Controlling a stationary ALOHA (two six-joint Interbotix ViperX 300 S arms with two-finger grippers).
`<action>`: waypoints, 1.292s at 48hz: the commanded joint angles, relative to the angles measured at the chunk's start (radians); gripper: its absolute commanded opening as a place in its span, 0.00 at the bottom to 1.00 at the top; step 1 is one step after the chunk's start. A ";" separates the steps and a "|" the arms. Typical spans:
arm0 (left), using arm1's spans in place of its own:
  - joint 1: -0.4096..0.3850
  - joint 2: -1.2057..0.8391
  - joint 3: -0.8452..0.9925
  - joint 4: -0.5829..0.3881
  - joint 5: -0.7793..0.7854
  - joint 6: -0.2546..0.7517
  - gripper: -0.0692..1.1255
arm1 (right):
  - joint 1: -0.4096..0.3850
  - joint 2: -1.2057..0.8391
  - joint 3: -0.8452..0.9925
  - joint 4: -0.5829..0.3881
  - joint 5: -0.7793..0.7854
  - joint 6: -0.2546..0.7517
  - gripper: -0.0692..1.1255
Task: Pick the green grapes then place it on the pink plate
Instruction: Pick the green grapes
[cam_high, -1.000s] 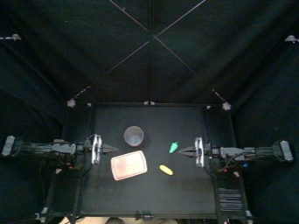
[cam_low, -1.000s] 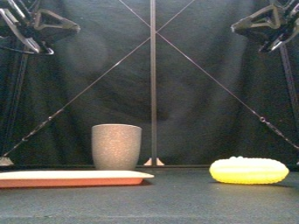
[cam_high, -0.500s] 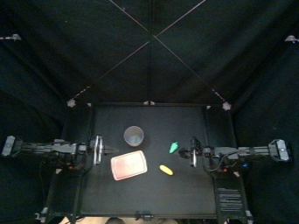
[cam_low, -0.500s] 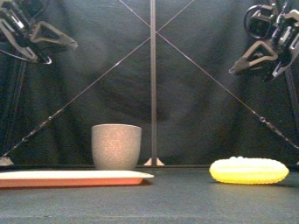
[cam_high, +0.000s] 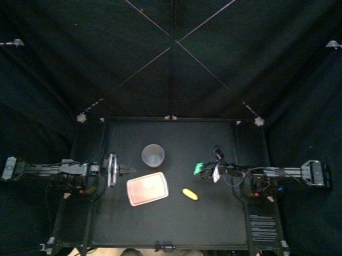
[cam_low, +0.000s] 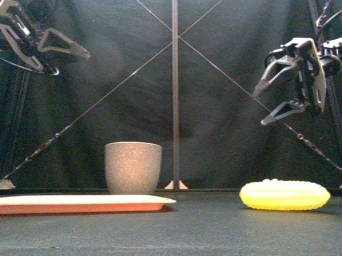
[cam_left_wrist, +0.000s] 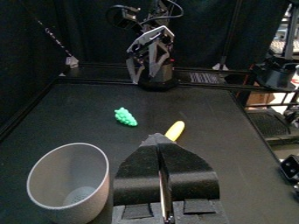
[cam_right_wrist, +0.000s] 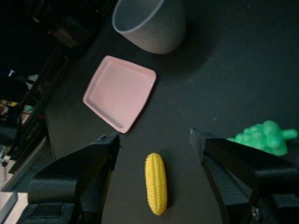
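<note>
R gripper (cam_right_wrist: 152, 140) hovers, jaws apart, grapes (cam_right_wrist: 267, 136) nearby

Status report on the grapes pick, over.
Left end effector shut, parked left. Right end effector open, near green grapes, not gripping. Grapes on table, off pink plate. Corn beside plate, nothing on the grapes.

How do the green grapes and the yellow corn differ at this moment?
The green grapes are a small lumpy cluster; the corn is a long yellow cob. The grapes lie farther back; the corn lies nearer the front edge. Both rest untouched on the table, right of the pink tray.
</note>
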 joint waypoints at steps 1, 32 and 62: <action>0.005 0.006 -0.020 -0.003 -0.005 0.000 0.17 | -0.038 0.029 -0.003 0.078 0.017 0.002 0.87; -0.002 0.006 -0.012 -0.003 -0.011 -0.003 0.17 | -0.207 0.425 -0.061 0.321 0.103 -0.003 0.86; -0.005 0.006 0.009 -0.017 -0.021 -0.003 0.17 | -0.236 0.565 -0.150 0.302 0.097 -0.006 0.68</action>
